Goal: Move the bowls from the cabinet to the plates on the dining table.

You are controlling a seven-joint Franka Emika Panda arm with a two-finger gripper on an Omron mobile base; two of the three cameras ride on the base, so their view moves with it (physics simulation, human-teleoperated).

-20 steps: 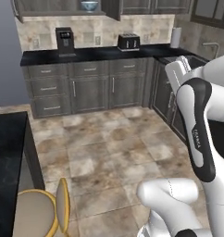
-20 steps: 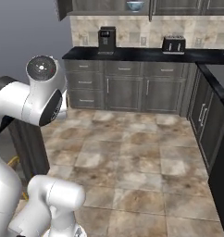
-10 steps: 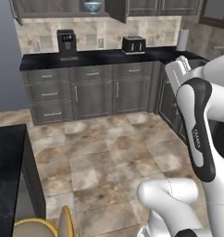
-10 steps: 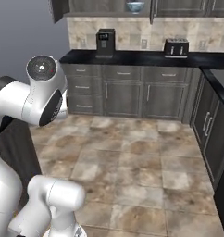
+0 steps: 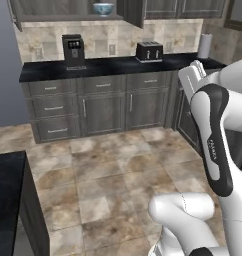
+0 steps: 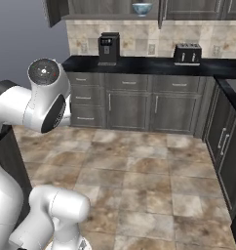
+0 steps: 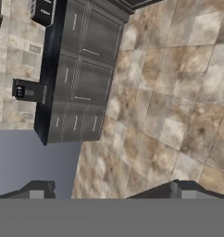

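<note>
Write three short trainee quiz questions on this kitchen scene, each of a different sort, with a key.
1. True or false: the gripper is shut on a bowl.
2. Multiple choice: where does the white bowl with blue pattern sit? A) on the floor B) in the open cabinet above the worktop C) on the toaster
3. Fill in: on the worktop, the black appliance standing left of the toaster is the ____ machine.

Key: 1 false, its jaws stand wide and hold nothing; 2 B; 3 coffee.
</note>
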